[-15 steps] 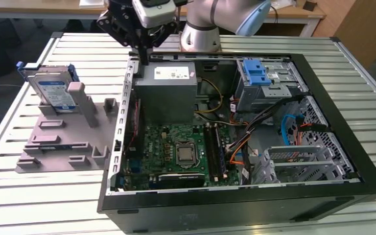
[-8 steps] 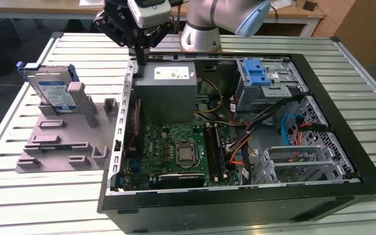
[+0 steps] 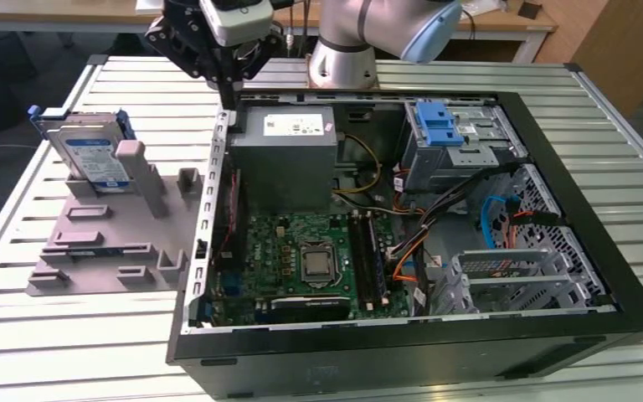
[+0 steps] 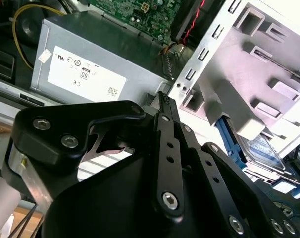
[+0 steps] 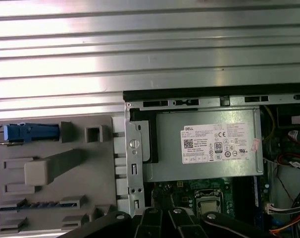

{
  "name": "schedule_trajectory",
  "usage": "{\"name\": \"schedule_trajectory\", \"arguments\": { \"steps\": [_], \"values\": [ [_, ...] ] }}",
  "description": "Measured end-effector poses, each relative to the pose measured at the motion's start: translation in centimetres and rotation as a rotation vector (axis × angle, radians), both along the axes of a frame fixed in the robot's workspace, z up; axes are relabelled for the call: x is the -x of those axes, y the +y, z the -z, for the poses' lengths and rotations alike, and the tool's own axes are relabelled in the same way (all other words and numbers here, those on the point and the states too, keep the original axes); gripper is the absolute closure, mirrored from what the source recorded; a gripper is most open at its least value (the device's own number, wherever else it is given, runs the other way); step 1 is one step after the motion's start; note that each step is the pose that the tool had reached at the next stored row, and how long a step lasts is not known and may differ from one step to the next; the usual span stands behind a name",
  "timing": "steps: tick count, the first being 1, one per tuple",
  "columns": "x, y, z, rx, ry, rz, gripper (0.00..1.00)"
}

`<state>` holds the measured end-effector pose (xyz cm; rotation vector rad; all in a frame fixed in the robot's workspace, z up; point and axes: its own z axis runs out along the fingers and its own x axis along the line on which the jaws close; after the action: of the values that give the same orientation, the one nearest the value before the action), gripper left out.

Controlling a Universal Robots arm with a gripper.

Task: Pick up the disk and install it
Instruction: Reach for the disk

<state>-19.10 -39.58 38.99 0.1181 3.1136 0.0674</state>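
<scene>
Exterior and wrist views of the work cell. We see the gripper (image 3: 228, 102) hanging over the far corner of the open computer case (image 3: 411, 339), just above the case wall beside the power supply (image 3: 288, 159). Its jaws are closed, and we find nothing held between them. In the second wrist view the gripper (image 4: 162, 96) shows its fingers drawn together to one narrow tip, with the power supply (image 4: 90, 64) beyond it.

The disk (image 3: 84, 155) stands on edge in a grey fixture (image 3: 110, 247) on the slatted table (image 3: 76, 343), at the exterior view's left of the case and apart from the gripper. Its label faces the exterior camera, and the blue frame runs along its edges. In the first wrist view we see the disk (image 5: 31, 132) edge-on, as a blue strip at the end of the fixture (image 5: 56, 168), and the power supply (image 5: 204, 144) lies across the case wall from it. In the second wrist view the disk (image 4: 261, 148) lies past the fixture (image 4: 269, 64).

Inside the case we see the motherboard (image 3: 299, 251) below the power supply, and at the exterior view's right a drive cage (image 3: 467, 146) bearing a blue latch (image 3: 439, 126).
</scene>
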Motion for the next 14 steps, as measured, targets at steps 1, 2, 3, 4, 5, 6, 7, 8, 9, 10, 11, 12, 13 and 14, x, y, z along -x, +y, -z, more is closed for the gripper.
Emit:
{"name": "schedule_trajectory", "arguments": {
  "steps": [1, 2, 3, 4, 5, 6, 7, 8, 9, 10, 11, 12, 13, 14],
  "values": [
    [0.1, 0.07, 0.01, 0.0, 0.0, 0.0, 0.89],
    [0.3, 0.13, 0.01, 0.0, 0.0, 0.0, 0.89],
    [0.4, 0.18, 0.02, 0.0, 0.0, 0.0, 0.89],
    [0.5, 0.22, 0.03, -0.0002, -0.0002, 0.0, 0.89],
    [0.6, 0.25, 0.04, -0.0002, -0.0003, 0.0, 0.89],
    [0.7, 0.28, 0.04, -0.0002, -0.0002, 0.0, 0.89],
    [0.8, 0.31, 0.04, -0.0001, -0.0001, 0.0, 0.89],
    [0.9, 0.34, 0.05, -0.0001, -0.0002, 0.0, 0.89],
    [1.0, 0.38, 0.06, -0.0001, -0.0001, 0.0, 0.89],
    [1.1, 0.41, 0.06, -0.0001, -0.0001, 0.0, 0.89],
    [1.2, 0.45, 0.07, -0.0001, -0.0001, 0.0, 0.89],
    [1.4, 0.48, 0.07, -0.0001, -0.0001, 0.0, 0.89],
    [1.5, 0.52, 0.08, -0.0001, -0.0001, 0.0, 0.89],
    [1.6, 0.55, 0.08, -0.0001, -0.0001, 0.0, 0.89]
  ]
}}
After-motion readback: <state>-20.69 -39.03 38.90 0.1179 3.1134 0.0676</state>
